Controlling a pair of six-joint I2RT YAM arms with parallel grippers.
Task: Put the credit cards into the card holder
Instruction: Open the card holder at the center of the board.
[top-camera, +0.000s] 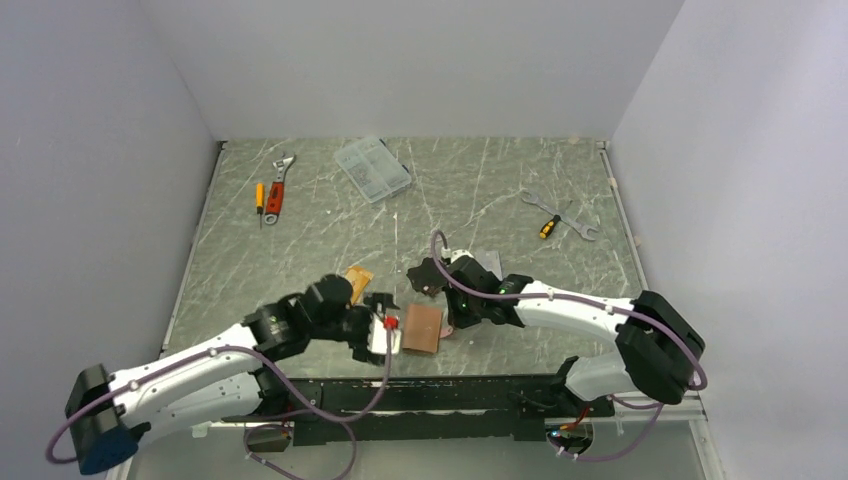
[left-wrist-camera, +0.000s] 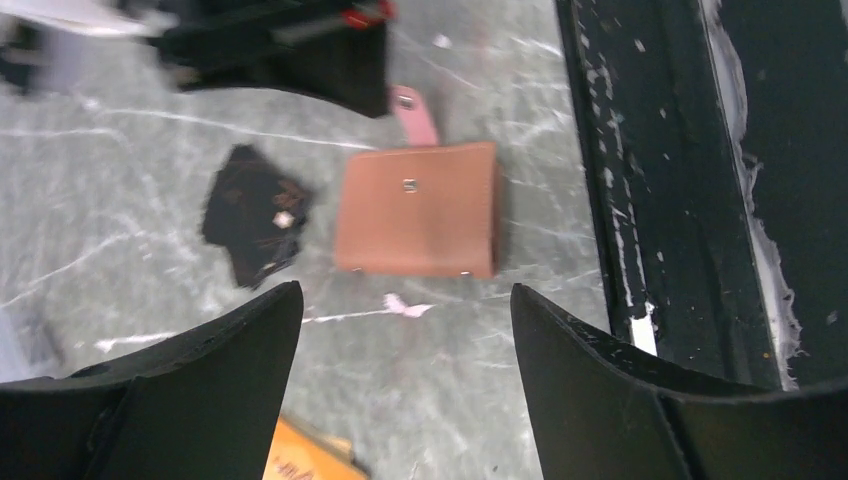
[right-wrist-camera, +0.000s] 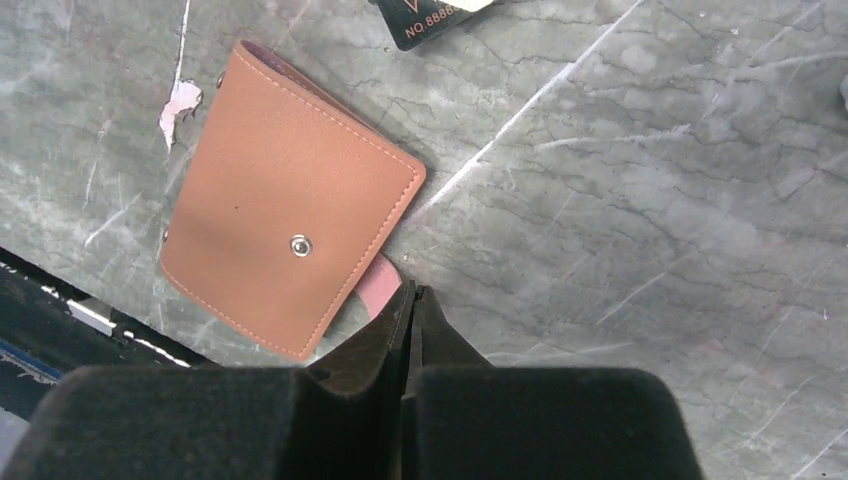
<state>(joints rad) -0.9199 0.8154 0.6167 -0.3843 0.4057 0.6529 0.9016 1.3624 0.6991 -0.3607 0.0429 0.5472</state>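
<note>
The salmon-pink card holder (top-camera: 423, 328) lies shut and flat near the table's front edge. It also shows in the left wrist view (left-wrist-camera: 420, 210) and the right wrist view (right-wrist-camera: 285, 235). Its pink snap tab (right-wrist-camera: 384, 280) sticks out loose. My right gripper (right-wrist-camera: 412, 292) is shut, its tips touching the table beside the tab, with nothing seen between the jaws. My left gripper (left-wrist-camera: 405, 305) is open and empty, just left of the holder. An orange credit card (top-camera: 358, 277) lies behind it, its corner visible under the left finger (left-wrist-camera: 300, 460). I see a silver-grey card just behind my right gripper.
A black irregular flat piece (left-wrist-camera: 255, 215) lies just beyond the holder. A clear compartment box (top-camera: 372, 168), a wrench and screwdriver (top-camera: 273, 195) at the far left, and another pair (top-camera: 560, 218) at the right. A black rail (top-camera: 450, 395) runs along the front edge.
</note>
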